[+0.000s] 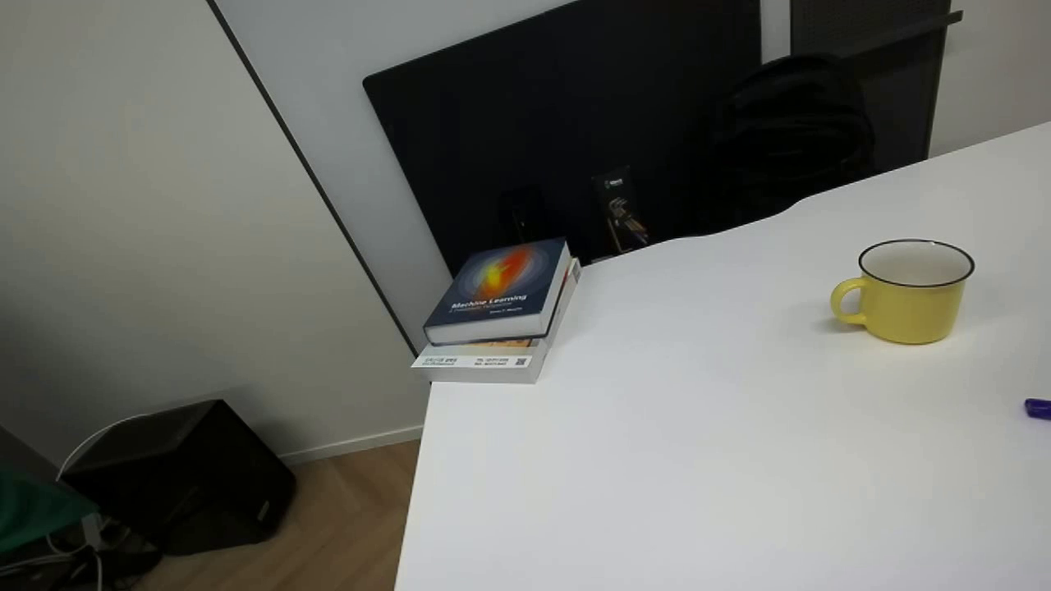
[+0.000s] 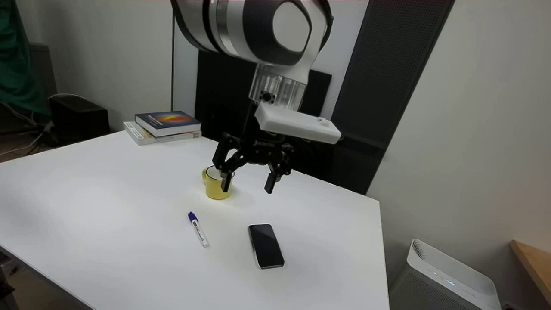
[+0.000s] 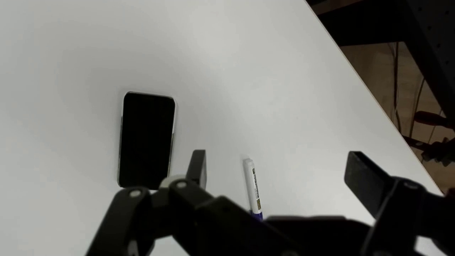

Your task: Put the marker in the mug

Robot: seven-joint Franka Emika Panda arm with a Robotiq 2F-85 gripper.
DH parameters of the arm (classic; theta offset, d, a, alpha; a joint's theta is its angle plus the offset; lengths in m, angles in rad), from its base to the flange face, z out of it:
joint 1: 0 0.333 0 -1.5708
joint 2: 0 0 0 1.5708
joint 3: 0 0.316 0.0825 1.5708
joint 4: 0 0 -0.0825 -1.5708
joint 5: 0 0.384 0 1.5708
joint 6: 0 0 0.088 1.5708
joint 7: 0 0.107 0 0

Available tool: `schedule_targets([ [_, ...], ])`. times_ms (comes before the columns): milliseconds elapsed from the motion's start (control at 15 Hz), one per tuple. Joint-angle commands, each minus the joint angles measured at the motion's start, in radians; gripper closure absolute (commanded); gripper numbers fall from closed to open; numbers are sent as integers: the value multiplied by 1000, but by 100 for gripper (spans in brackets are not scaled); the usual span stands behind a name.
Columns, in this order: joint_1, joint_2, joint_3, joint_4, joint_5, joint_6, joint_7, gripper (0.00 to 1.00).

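The white marker with a dark blue cap lies on the table in an exterior view. Only its blue end shows at the right edge in an exterior view. In the wrist view the marker lies below the space between the fingers, nearer the left finger, its blue end partly hidden by the gripper. The yellow mug stands upright in both exterior views; it is out of the wrist view. My gripper is open and empty above the table, one finger partly covering the mug. It also shows in the wrist view.
A black phone lies on the white table beside the marker; it also shows in the wrist view. Stacked books lie at a table corner. A black monitor stands beyond the table edge.
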Motion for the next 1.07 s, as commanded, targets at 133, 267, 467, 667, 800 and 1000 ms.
schedule_targets([
  [133,-18,7,34,1,0,-2,5,0],
  [267,-18,7,35,1,0,-2,5,0],
  [467,-19,7,35,1,0,-2,5,0],
  [667,-19,7,35,1,0,-2,5,0],
  [800,-19,7,35,1,0,-2,5,0],
  [1000,-9,32,45,-12,-30,65,9,0],
])
